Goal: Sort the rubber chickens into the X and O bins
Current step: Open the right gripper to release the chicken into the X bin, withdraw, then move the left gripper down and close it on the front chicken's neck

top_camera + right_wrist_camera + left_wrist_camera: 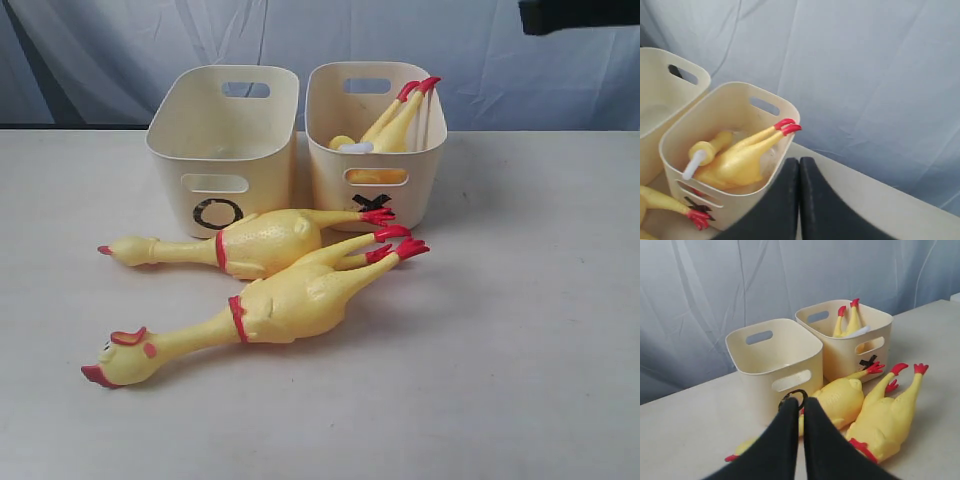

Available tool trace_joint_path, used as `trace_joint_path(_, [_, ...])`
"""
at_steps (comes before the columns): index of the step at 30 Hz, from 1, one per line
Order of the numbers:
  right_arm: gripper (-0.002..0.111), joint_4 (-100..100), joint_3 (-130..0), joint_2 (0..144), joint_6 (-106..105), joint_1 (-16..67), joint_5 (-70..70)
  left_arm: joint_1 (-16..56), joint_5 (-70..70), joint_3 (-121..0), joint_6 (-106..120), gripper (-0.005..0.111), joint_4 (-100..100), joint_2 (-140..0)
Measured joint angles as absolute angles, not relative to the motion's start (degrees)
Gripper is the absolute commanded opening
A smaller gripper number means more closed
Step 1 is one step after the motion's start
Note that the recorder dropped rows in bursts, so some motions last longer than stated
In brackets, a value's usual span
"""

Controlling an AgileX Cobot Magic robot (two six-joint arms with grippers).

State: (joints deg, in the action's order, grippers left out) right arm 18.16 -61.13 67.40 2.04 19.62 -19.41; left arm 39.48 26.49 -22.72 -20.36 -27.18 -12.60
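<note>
In X bin (328,195), rubber chicken (393,127); left end effector (801,402), right end effector (799,161) each closed.

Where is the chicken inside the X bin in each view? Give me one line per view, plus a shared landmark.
Exterior: chicken in the right bin, red feet above its rim.
Left wrist: chicken in the farther bin, feet up.
Right wrist: chicken lying in the nearer bin.
Landmark: the X bin itself.
</note>
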Motion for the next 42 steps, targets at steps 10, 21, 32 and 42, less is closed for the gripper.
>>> trace_joint_path(10, [-0.001, 7.16, -42.41, 48.68, 0.44, 19.62, -11.09, 39.48, 19.97, -30.83, -18.98, 0.008, -26.74, -32.05])
trace_joint_path(21, [-0.001, -0.43, -33.61, 28.36, 0.44, 19.62, -16.74, 39.48, 19.97, -38.16, -9.52, 0.044, -15.97, -50.66])
trace_joint_path(32, [-0.001, -3.54, -33.21, 6.71, 0.44, 19.62, -35.00, 39.48, 26.46, -47.40, 1.66, 0.061, -4.85, -72.29])
trace_joint_path(42, [-0.001, -4.72, -33.21, 3.65, 0.44, 19.62, -39.98, 39.48, 31.70, -52.75, 14.73, 0.061, -4.74, -87.46])
